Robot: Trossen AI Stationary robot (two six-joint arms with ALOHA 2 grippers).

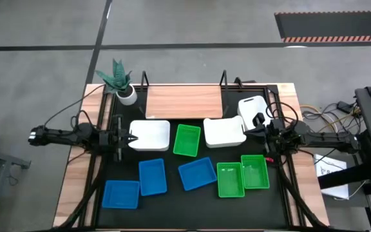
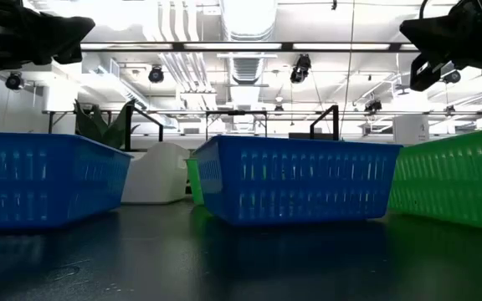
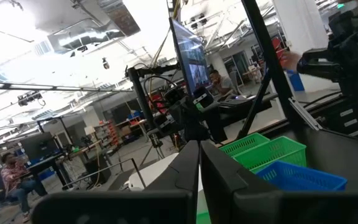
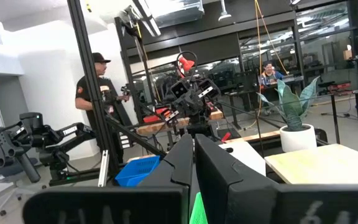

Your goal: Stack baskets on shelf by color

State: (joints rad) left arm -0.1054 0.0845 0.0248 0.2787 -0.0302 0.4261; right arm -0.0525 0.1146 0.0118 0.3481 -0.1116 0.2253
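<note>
In the high view the light-wood shelf [image 1: 184, 102] stands at the table's far edge with nothing on it. The baskets rest on their bottoms on the black top: three white [image 1: 150, 136] [image 1: 224, 132] [image 1: 252, 108], three green [image 1: 187, 140] [image 1: 230, 179] [image 1: 255, 172] and three blue [image 1: 152, 176] [image 1: 197, 174] [image 1: 121, 194]. My left gripper [image 1: 133, 137] [image 3: 199, 152] is shut and hangs over the left edge of the left white basket. My right gripper [image 1: 255, 127] [image 4: 193, 146], also shut, hangs by the right edge of the middle white basket. In the low view both sit high above the table.
A white plant pot [image 1: 126, 93] stands at the shelf's left end. Black frame posts [image 1: 144, 78] [image 1: 223, 77] rise behind the shelf. Cables lie to the right of the table [image 1: 321, 116]. A person [image 4: 101, 93] stands beyond the table, and others sit farther off.
</note>
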